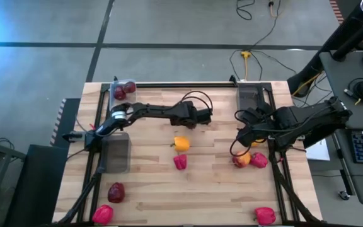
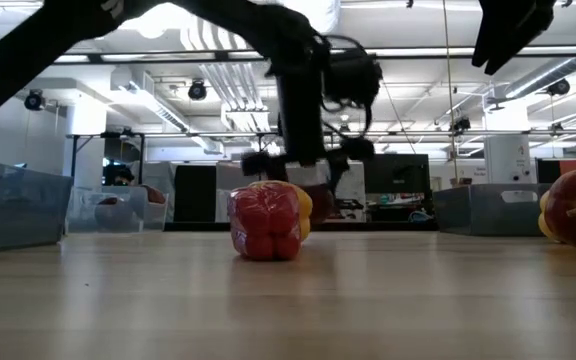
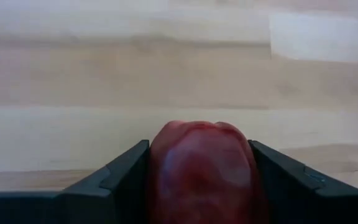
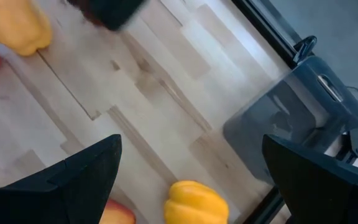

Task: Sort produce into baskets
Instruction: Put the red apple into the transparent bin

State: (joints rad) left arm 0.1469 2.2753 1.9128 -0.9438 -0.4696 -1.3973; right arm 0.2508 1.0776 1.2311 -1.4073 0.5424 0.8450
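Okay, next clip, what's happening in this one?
A two-armed robot is sorting toy produce into baskets. The left gripper sits mid-table with a dark red piece between its fingers, though a firm grip can't be confirmed. The right gripper hangs open near the right basket, above a yellow piece. The far-left basket holds maroon pieces; a yellow pepper and red pepper remain loose.

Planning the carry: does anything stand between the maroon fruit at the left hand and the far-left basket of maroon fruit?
Nothing visible. The dark maroon round toy fruit sits between the left hand's fingers; only bare wood leads to the clear plastic basket. The right hand hovers elsewhere.
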